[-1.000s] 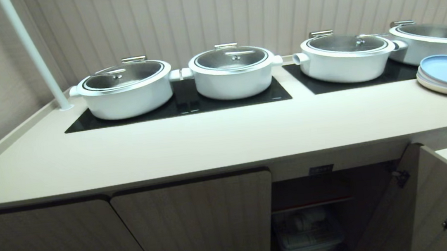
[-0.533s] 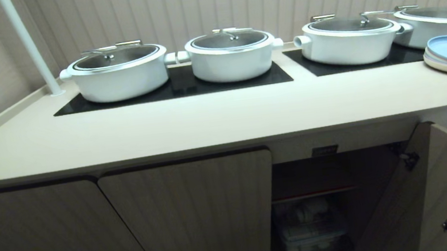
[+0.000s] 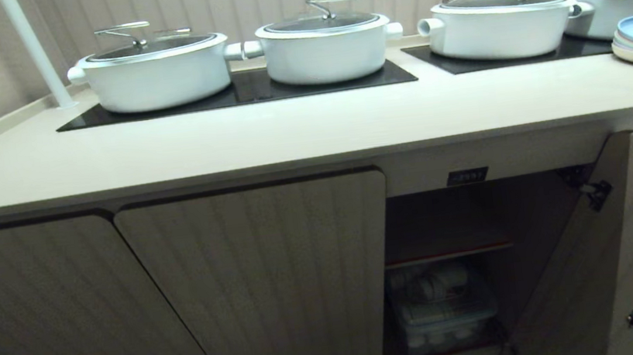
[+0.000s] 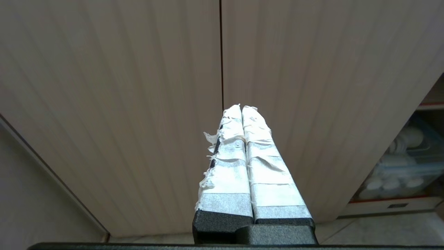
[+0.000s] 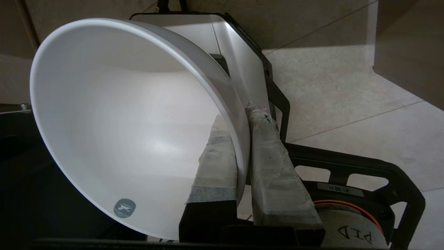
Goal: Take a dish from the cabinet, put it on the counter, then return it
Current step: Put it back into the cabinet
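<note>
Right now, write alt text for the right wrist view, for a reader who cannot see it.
The right gripper pinches the rim of a white bowl between its two taped fingers, one inside the bowl and one outside. The bowl is tipped on its side, its hollow facing the camera, with a small grey sticker inside. Behind it lies pale tiled floor.
</note>
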